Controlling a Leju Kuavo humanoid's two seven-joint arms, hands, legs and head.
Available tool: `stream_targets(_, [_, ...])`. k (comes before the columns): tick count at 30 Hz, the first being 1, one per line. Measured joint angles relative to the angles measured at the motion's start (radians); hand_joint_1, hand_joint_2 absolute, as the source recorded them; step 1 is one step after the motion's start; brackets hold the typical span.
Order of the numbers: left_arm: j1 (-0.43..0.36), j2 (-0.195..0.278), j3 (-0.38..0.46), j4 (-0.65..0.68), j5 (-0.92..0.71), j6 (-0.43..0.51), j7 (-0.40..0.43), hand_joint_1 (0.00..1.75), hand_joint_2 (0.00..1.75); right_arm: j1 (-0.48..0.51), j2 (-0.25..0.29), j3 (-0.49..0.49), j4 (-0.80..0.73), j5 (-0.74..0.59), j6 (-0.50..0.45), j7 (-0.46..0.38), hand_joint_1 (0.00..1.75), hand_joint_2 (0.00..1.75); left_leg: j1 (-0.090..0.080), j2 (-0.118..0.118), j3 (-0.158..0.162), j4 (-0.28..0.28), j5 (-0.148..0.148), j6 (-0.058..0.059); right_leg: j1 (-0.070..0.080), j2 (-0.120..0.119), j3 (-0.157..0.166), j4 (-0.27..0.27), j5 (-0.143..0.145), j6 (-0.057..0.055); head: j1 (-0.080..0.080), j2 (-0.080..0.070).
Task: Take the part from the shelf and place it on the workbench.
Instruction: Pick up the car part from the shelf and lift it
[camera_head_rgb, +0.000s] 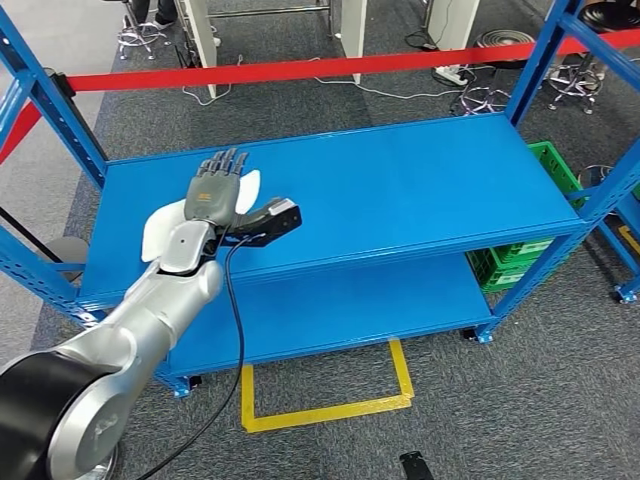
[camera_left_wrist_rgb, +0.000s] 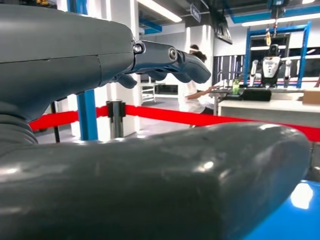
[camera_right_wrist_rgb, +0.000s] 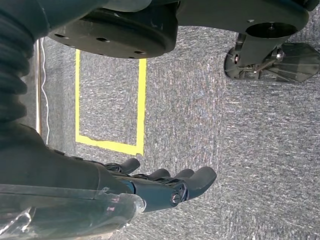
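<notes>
A flat white part lies on the left side of the blue shelf's upper deck. My left hand hovers right over it with its fingers stretched out flat and apart, covering the part's middle; white edges show on both sides of the hand. I cannot tell whether the palm touches it. In the left wrist view the left hand's fingers point straight out with nothing between them and the thumb. My right hand hangs over the grey floor, fingers extended and holding nothing.
Blue uprights frame the shelf, and a red barrier tape runs behind it. A green crate sits low at the right end. A yellow tape square marks the carpet in front. A person sits at a distant table.
</notes>
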Motion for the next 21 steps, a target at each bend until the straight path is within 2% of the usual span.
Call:
stream_targets(6, [0.007,0.008,-0.012,0.000,0.000,0.000,0.003,0.00,0.00,0.000,0.000,-0.001,0.000,0.000,0.000,0.000,0.00,1.75,0.000,0.000,0.000,0.000,0.000,0.000,0.000,0.000,0.000,0.000,0.000,0.000,0.000,0.000])
stream_targets(10, [0.008,0.011,-0.014,0.000,0.000,-0.009,0.011,0.00,1.75,0.000,0.000,-0.001,0.000,0.001,0.000,0.000,0.00,1.75,0.000,0.000,0.000,0.000,0.000,0.000,0.000,0.000,0.000,0.000,0.000,0.000,0.000,0.000])
stream_targets(21, [0.044,0.049,-0.016,0.018,-0.031,-0.093,0.123,0.00,1.75,-0.002,0.000,-0.001,0.000,0.020,-0.001,0.003,0.00,1.75,0.000,0.000,-0.001,0.000,0.000,0.000,0.000,0.000,0.000,0.000,0.000,0.000,0.000,0.000])
